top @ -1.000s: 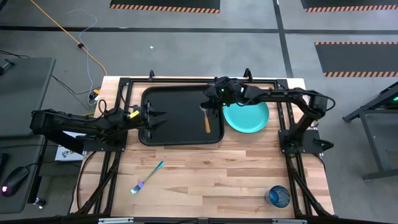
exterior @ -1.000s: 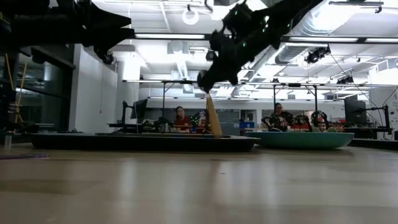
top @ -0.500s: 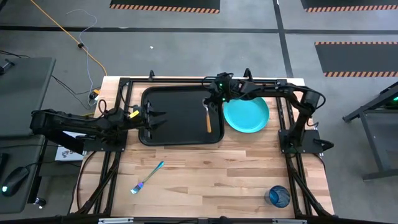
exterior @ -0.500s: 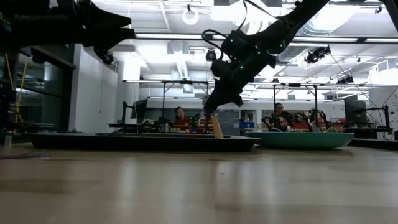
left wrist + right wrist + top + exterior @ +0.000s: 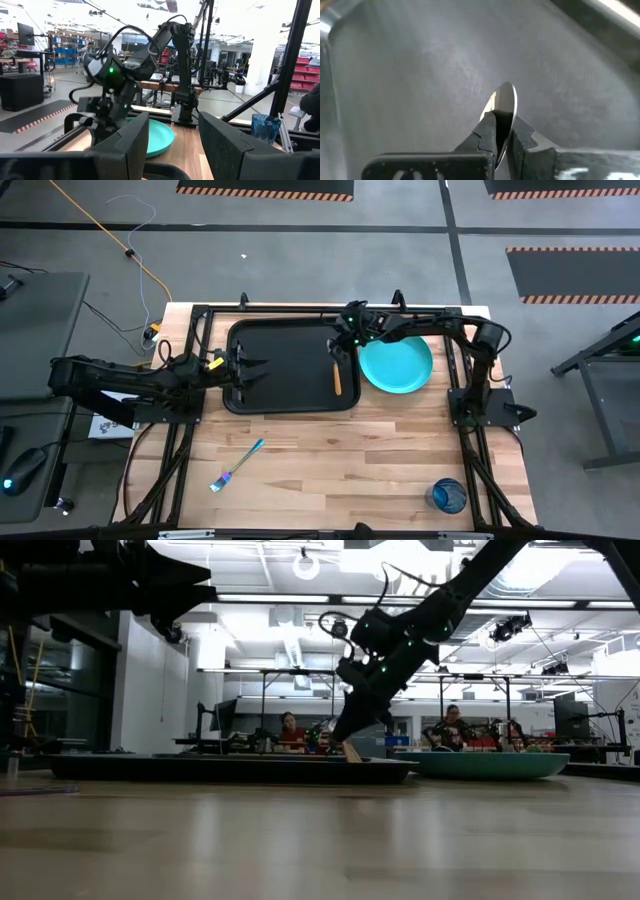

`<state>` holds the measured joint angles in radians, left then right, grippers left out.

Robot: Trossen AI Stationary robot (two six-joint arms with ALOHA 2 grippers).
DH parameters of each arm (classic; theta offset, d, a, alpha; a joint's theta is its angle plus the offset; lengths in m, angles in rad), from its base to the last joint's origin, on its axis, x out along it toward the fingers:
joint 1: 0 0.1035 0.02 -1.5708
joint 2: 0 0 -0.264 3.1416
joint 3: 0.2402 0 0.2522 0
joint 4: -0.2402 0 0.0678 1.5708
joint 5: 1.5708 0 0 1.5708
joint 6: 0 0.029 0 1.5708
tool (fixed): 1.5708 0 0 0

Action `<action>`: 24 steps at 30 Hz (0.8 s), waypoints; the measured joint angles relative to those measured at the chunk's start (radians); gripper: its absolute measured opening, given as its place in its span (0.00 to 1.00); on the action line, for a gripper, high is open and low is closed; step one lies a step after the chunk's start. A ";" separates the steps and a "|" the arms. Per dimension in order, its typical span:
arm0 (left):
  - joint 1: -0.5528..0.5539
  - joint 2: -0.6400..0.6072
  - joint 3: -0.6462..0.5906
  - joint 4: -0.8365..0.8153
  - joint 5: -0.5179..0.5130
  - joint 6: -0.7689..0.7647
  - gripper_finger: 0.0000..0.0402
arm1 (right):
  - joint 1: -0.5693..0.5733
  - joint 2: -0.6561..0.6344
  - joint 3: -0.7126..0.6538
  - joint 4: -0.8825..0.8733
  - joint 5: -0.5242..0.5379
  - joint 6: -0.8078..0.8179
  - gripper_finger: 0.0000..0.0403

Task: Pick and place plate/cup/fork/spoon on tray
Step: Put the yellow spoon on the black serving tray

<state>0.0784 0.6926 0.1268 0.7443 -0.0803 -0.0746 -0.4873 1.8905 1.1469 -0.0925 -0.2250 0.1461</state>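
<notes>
The black tray (image 5: 285, 380) lies at the table's far middle. The orange-handled spoon (image 5: 336, 376) is over its right part, held by my right gripper (image 5: 339, 348), which is shut on it low over the tray. The turquoise plate (image 5: 400, 366) rests flat on the table right of the tray. The teal-handled fork (image 5: 238, 465) lies on the wood near the front left. The dark-blue cup (image 5: 447, 495) stands at the front right. My left gripper (image 5: 255, 367) is open and empty over the tray's left part. My right gripper pinches the spoon's silver bowl (image 5: 506, 100) edge-on between its two fingers (image 5: 487, 134). It comes slanting down from the table's far right. The spoon slopes away below the fingers, and its orange handle (image 5: 351, 751) dips behind the tray's rim toward the near side.
The wood in front of the tray is bare between fork and cup. Dark frame rails (image 5: 465, 405) run along both sides of the table. People sit at desks in the room behind (image 5: 290, 730).
My right gripper has gone down toward the tray with the spoon. The spoon has tipped from steeply hanging to a flatter slope, its handle end sinking behind the tray's rim.
</notes>
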 joint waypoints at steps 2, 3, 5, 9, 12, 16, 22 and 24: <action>0.000 0.000 0.000 0.000 0.000 0.000 0.40 | -0.004 0.014 -0.001 0.002 -0.004 0.001 0.01; 0.000 0.000 0.000 0.000 0.000 0.000 0.40 | -0.004 0.018 -0.001 0.002 -0.004 0.002 0.01; 0.000 0.000 0.000 0.000 0.000 0.000 0.40 | -0.007 0.022 -0.001 0.000 0.000 0.005 0.02; 0.000 0.000 0.000 0.000 0.000 0.000 0.40 | -0.008 0.024 -0.004 -0.006 0.059 0.008 0.07; 0.000 0.000 0.000 -0.003 0.000 0.000 0.40 | -0.009 0.026 -0.005 -0.008 0.129 0.022 0.12; 0.000 0.000 0.000 -0.011 0.000 0.000 0.40 | -0.006 0.026 -0.005 -0.007 0.164 0.022 0.16; 0.000 0.000 0.000 -0.012 0.000 0.000 0.40 | -0.005 0.026 -0.005 -0.005 0.159 0.034 0.17; 0.000 0.000 0.000 -0.015 0.000 0.000 0.40 | -0.005 0.026 -0.005 -0.006 0.157 0.036 0.17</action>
<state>0.0784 0.6926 0.1268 0.7293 -0.0803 -0.0750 -0.4919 1.9167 1.1423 -0.0989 -0.0678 0.1817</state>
